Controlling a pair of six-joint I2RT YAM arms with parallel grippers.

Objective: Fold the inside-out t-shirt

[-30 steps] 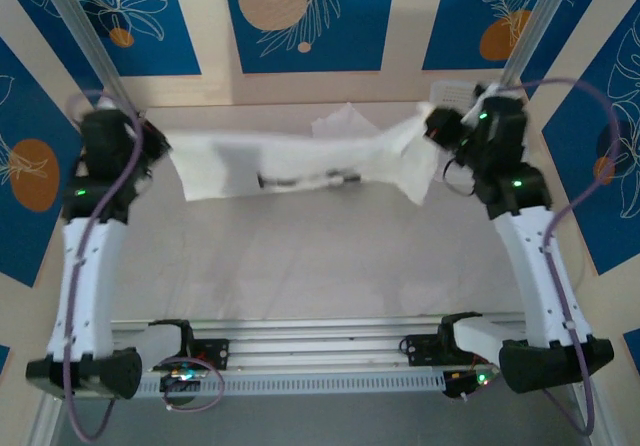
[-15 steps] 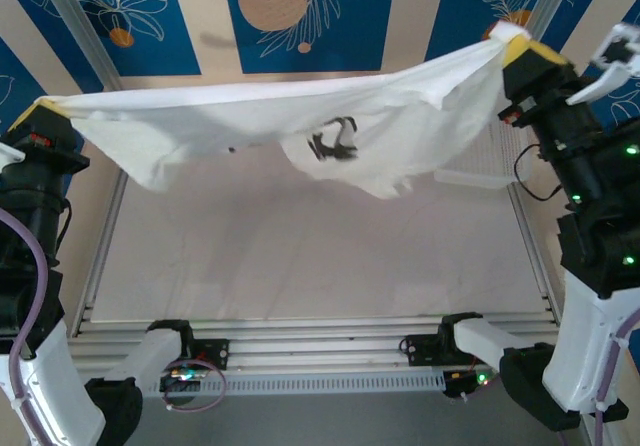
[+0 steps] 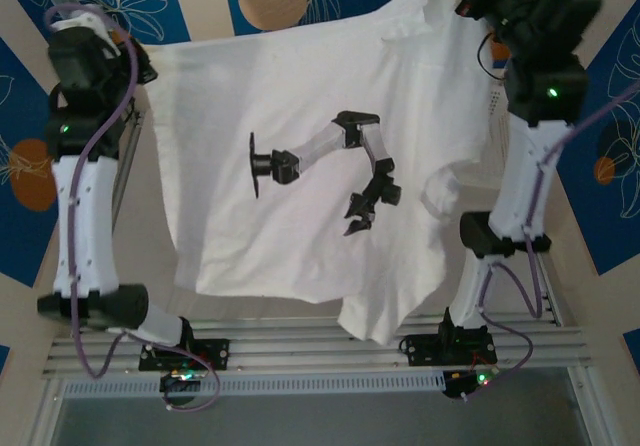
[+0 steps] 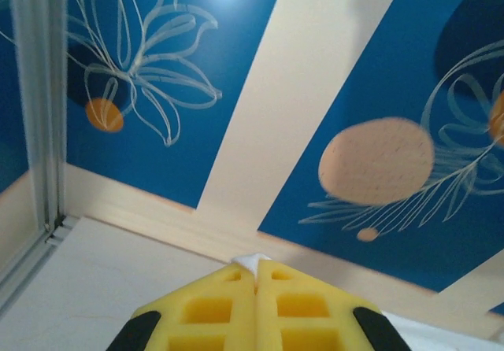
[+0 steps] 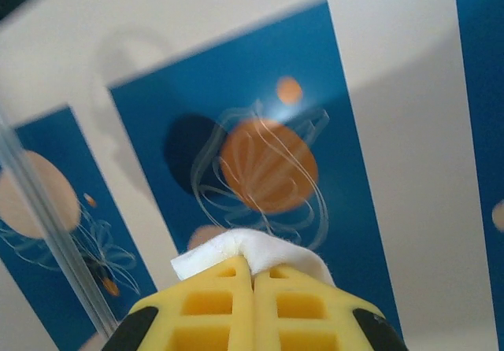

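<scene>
T-shirt (image 3: 300, 86): looked thin, limp, light; hung spread
Left jaws: pinched one upper corner
Right jaws: pinched the other; corners suited holding

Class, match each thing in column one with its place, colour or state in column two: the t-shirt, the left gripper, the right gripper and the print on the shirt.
Column one:
1 t-shirt
2 left gripper
3 right gripper
4 print

Column two:
a black and grey, mid-shirt
b shut on the shirt at the left of the top view
c white, hanging spread out
d shut on the shirt at the right of the top view

Pairs: 1-c; 2-b; 3-d; 4-a
</scene>
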